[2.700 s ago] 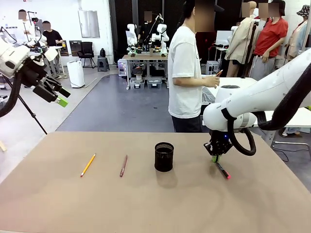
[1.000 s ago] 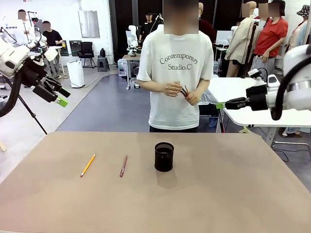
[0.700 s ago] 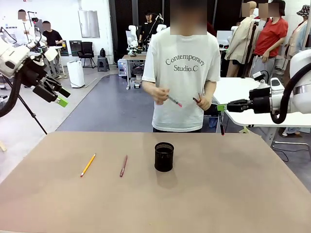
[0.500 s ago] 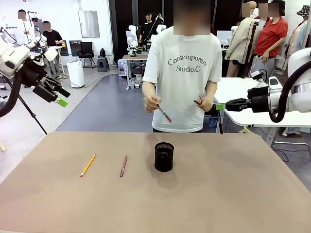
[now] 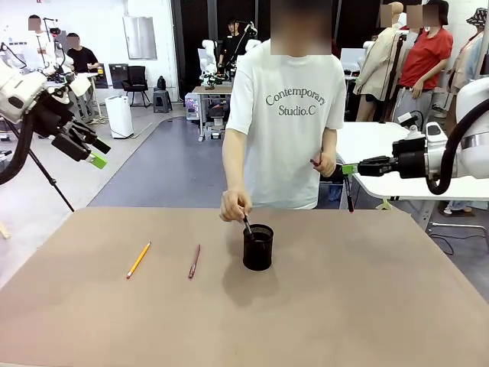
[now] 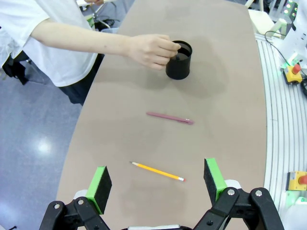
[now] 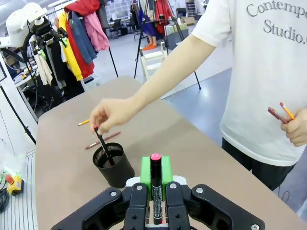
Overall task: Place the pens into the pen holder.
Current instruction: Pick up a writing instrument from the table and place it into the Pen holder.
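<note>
Right claw (image 7: 155,172) is pressed together on a black pen with a pink end (image 7: 156,196). In the front view that pen hangs nearly upright below the fingertips, so its long axis already suits a drop into a cup. The claw sits high, off the far right edge of the surface (image 7: 67,191).

Next out from it is the pen holder (image 7: 113,166), standing upright near the middle of the surface. It lies below the claw and toward the robot's left. The coming move, as I judge it, is a carry across and down to that mouth. A person's hand (image 7: 108,114) is right over the mouth, lowering a dark pen (image 7: 103,143) into it, so I would wait for the hand to leave.

Beyond the holder a reddish-brown pen (image 7: 113,136) lies flat, and the yellow pencil (image 7: 83,122) lies farther off. Both are well apart from this claw.

Farthest is the left claw (image 5: 99,153), spread wide and holding nothing, raised past the surface's left edge. It is the arm nearer those two lying pens.
</note>
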Available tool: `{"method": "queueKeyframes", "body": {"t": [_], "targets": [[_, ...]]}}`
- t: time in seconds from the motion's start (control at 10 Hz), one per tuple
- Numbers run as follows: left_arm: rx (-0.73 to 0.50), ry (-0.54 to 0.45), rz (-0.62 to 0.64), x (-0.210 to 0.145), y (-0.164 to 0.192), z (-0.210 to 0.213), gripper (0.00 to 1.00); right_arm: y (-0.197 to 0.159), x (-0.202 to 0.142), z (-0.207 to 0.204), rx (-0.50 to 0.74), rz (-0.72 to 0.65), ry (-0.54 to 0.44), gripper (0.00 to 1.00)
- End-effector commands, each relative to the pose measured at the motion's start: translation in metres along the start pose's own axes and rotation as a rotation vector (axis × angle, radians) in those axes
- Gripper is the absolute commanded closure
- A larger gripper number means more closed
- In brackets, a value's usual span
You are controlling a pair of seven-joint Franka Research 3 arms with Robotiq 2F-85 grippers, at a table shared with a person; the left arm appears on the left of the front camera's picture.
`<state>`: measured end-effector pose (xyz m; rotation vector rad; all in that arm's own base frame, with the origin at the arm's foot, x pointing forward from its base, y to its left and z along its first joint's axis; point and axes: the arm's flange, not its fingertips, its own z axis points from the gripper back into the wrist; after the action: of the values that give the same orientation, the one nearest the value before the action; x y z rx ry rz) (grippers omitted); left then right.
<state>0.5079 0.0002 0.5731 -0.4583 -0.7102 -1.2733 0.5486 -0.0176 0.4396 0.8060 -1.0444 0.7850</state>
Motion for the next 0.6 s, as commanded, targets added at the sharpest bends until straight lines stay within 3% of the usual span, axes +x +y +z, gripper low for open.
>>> {"method": "queueKeyframes", "body": {"t": [0.0, 0.5], "targets": [[-0.005, -0.004, -0.001, 0.000, 0.000, 0.001, 0.00, -0.002, 0.004, 0.021, 0.026, 0.053, -0.039, 1.00], [-0.005, -0.004, -0.001, 0.000, 0.000, 0.001, 0.00, -0.004, 0.010, 0.099, 0.048, 0.091, -0.147, 1.00]]}}
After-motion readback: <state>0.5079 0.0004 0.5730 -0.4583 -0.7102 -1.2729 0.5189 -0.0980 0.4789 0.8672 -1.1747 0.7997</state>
